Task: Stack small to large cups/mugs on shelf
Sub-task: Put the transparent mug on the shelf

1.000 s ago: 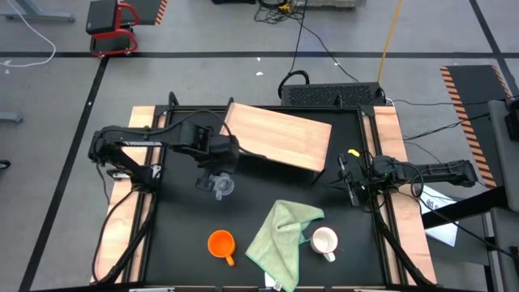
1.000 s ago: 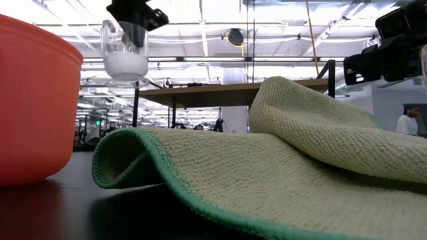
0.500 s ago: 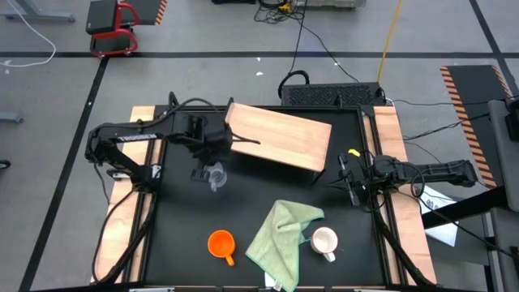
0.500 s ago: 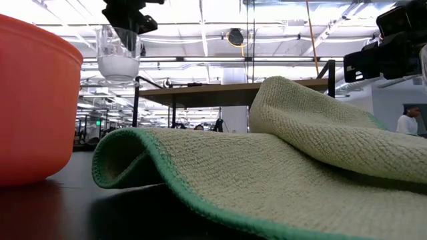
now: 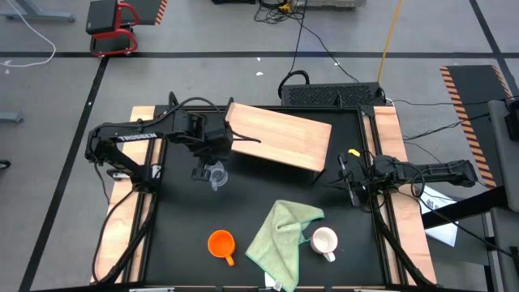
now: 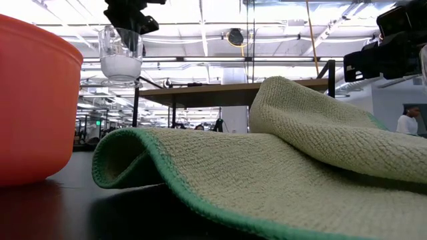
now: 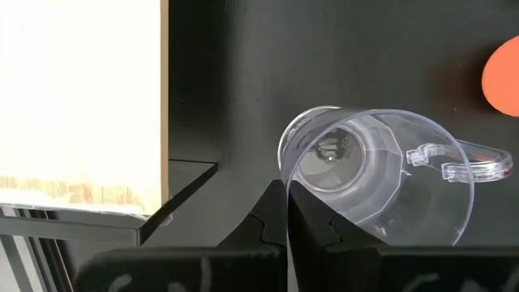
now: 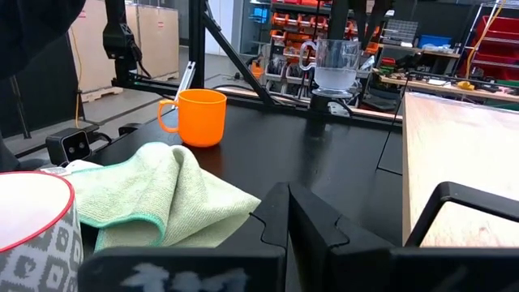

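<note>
Black tabletop (image 5: 243, 203) first, near edge: orange mug (image 5: 220, 243), light green cloth (image 5: 281, 234), white mug (image 5: 324, 241), all parked up front and untouched. Farther back, left gripper (image 5: 212, 158) pinched tight on the rim of the clear glass cup (image 5: 216, 175), holding it off the table, roughly upright, just off the shelf's left end. Shelf (image 5: 280, 135) sits right beside it, toward the table's middle, so looks like a short sideways carry onto the board. Left arm clearly the nearer one. Right gripper (image 5: 350, 180) closed on nothing, waiting past the shelf's right end.
</note>
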